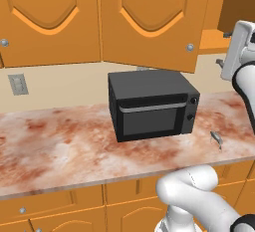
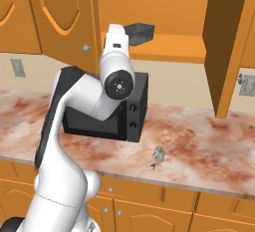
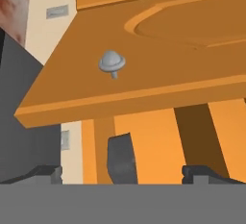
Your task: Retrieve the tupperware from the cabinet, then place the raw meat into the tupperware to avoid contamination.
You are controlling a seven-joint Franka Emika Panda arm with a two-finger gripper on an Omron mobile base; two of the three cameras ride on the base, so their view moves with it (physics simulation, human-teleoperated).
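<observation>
The cabinet (image 2: 149, 7) stands open over the counter, its right door (image 2: 224, 42) swung out. On its lower shelf (image 2: 169, 47) sits the tupperware (image 2: 141, 32), a small dark grey container. In the hand view the tupperware (image 3: 121, 158) lies ahead, between the tips of my gripper (image 3: 124, 172) and apart from them. The gripper is open and holds nothing. A door with a round silver knob (image 3: 112, 63) crosses that view just above it. My hand (image 2: 118, 42) is raised in front of the shelf's left end. The raw meat (image 2: 158, 155) (image 1: 215, 138), a small greyish piece, lies on the counter.
A black microwave (image 1: 149, 104) stands on the marbled red-and-white counter (image 1: 55, 141), under the cabinet and left of the meat. Shut wall-cabinet doors (image 1: 50, 17) run to the left. Drawer fronts (image 2: 164, 196) line the counter's front. My arm (image 2: 74, 106) hides part of the microwave.
</observation>
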